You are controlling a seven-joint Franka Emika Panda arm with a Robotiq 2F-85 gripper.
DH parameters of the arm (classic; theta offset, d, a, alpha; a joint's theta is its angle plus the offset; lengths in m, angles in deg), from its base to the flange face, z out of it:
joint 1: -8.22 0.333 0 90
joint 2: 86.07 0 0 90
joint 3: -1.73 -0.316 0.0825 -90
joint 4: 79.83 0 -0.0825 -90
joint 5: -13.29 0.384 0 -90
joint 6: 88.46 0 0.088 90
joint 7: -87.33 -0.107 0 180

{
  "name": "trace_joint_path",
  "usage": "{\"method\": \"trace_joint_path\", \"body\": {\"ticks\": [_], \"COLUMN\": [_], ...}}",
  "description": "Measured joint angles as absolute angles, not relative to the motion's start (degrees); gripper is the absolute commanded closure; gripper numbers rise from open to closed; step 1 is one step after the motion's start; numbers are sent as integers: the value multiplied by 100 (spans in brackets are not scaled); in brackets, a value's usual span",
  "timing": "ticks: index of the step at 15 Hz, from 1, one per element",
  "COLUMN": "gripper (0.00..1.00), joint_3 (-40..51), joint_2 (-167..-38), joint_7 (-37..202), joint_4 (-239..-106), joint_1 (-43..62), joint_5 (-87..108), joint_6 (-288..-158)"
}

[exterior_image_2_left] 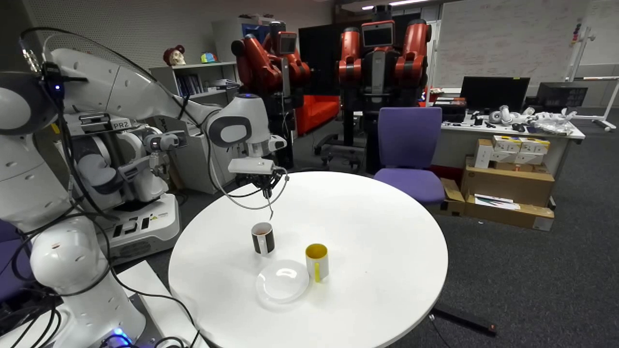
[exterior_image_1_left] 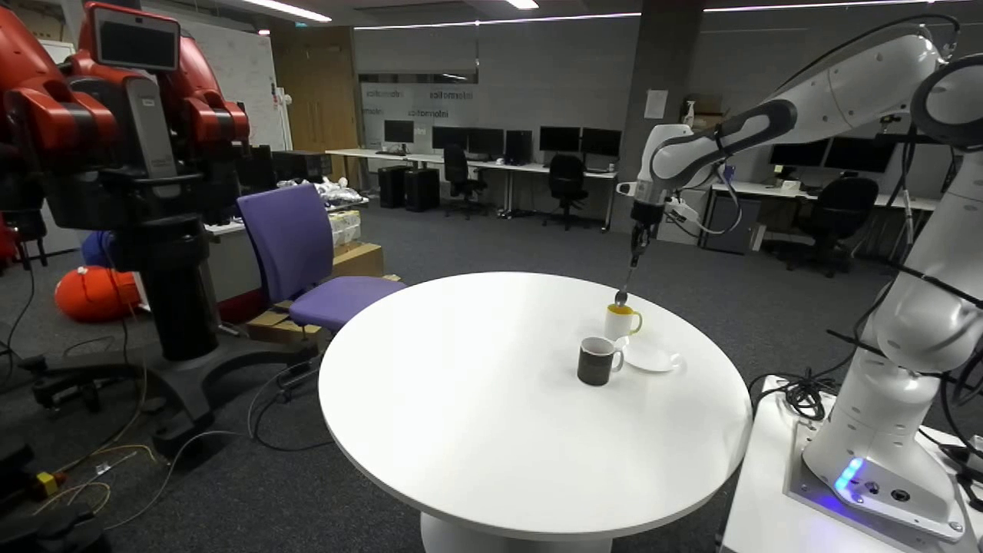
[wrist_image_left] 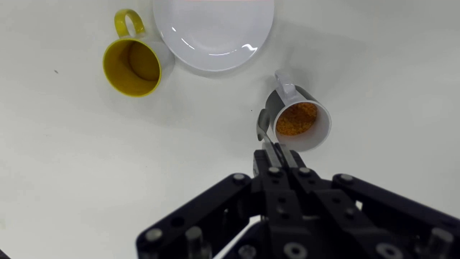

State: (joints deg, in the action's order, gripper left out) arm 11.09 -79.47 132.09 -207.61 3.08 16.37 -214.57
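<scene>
My gripper (wrist_image_left: pixel 277 146) is shut on a metal spoon (wrist_image_left: pixel 263 125), which hangs bowl-down from the fingertips. In both exterior views the spoon (exterior_image_1_left: pixel 621 297) (exterior_image_2_left: pixel 271 211) is above the white round table. From the wrist, its bowl appears beside the outer wall of a dark grey and white mug (wrist_image_left: pixel 321 124) holding orange granular stuff. That mug (exterior_image_1_left: pixel 593 364) (exterior_image_2_left: pixel 256 240) stands upright. A white mug with yellow inside and handle (wrist_image_left: pixel 134 68) (exterior_image_2_left: pixel 312 265) (exterior_image_1_left: pixel 617 326) also stands upright and looks empty. A white plate (wrist_image_left: pixel 215 43) (exterior_image_2_left: pixel 283 280) (exterior_image_1_left: pixel 650 358) lies near both mugs.
The round table (exterior_image_1_left: pixel 476 399) has a purple chair (exterior_image_2_left: pixel 408 145) at its edge. The arm's base stands on a white bench (exterior_image_1_left: pixel 749 491) next to the table. Red robots (exterior_image_2_left: pixel 382 63) stand beyond, and loose cables (exterior_image_1_left: pixel 806 395) lie on the bench.
</scene>
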Motion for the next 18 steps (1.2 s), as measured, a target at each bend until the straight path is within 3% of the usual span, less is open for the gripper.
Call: {"method": "trace_joint_path", "body": {"ticks": [10,18], "gripper": [99,99], "joint_3": [1769,1830], "joint_2": [-8363,-9476], "joint_7": [14383,15964], "joint_4": [-21166,-20629], "joint_1": [-49,-698], "joint_5": [3209,3893], "joint_6": [-21700,-20895]}}
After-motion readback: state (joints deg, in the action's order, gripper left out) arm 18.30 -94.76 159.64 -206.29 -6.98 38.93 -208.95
